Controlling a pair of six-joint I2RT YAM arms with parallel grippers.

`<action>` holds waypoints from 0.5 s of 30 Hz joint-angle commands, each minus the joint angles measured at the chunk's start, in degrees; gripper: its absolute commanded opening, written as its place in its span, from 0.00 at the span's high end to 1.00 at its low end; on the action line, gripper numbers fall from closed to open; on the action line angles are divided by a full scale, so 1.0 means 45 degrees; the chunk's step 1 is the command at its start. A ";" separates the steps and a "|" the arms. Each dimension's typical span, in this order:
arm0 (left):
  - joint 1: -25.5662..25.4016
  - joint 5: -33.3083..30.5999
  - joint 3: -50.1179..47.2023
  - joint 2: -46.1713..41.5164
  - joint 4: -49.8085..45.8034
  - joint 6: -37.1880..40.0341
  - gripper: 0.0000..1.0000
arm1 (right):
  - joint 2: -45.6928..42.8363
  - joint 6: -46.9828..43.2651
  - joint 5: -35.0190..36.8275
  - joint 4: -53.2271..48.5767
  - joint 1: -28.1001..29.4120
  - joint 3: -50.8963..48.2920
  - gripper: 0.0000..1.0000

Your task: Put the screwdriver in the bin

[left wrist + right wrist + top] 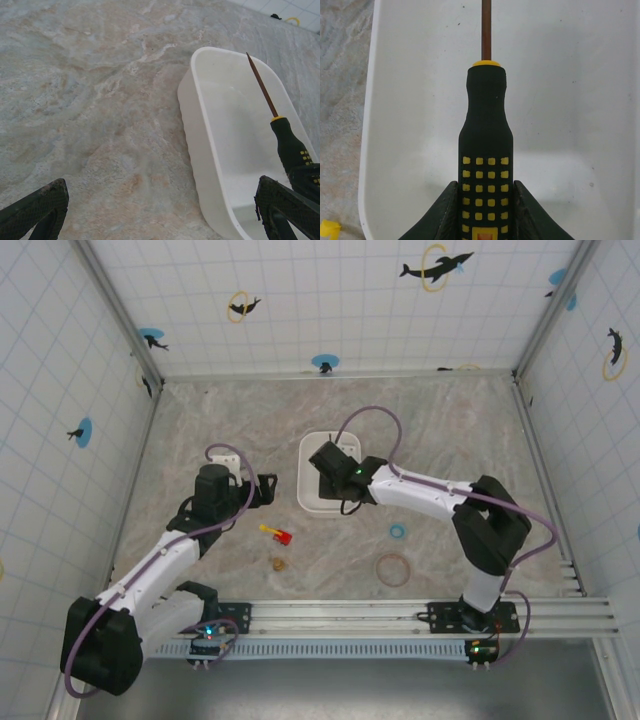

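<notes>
ok so the right gripper is clenched on the butt end of the screwdriver, one finger on each side of the black and yellow handle. the shaft points straight to 12 o'clock in the wrist view, right over the white bin. from the left wrist camera the tool looks like it's hanging above the bin floor and tilted, though i can't tell if any part of it is touching.

the left gripper sits at about 9 o'clock of the bin with its fingers spread wide and nothing between them.

if it were me, i'd say this is the drop step. the tip looks close to the far rim, so i'd pull back a touch toward 6 o'clock, come down low and flatten the tilt before letting go. dropping from height could let the handle bounce, or leave the shaft propped on the rim.

the little red and yellow toy piece at about 7 o'clock of the bin is well out of the way.
</notes>
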 commanded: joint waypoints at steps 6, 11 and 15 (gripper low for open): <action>-0.0118 -0.0171 0.0000 -0.0036 -0.0036 0.0280 0.02 | 0.0819 0.0031 -0.0191 -0.0094 0.0060 0.0898 0.96; -0.0128 -0.0169 -0.0033 -0.0030 -0.0026 0.0310 0.02 | 0.1219 0.0048 -0.0351 -0.0016 0.0070 0.0971 0.95; -0.0135 -0.0164 -0.0070 -0.0077 -0.0026 0.0326 0.02 | 0.1516 0.0048 -0.0405 -0.0022 0.0070 0.1067 0.95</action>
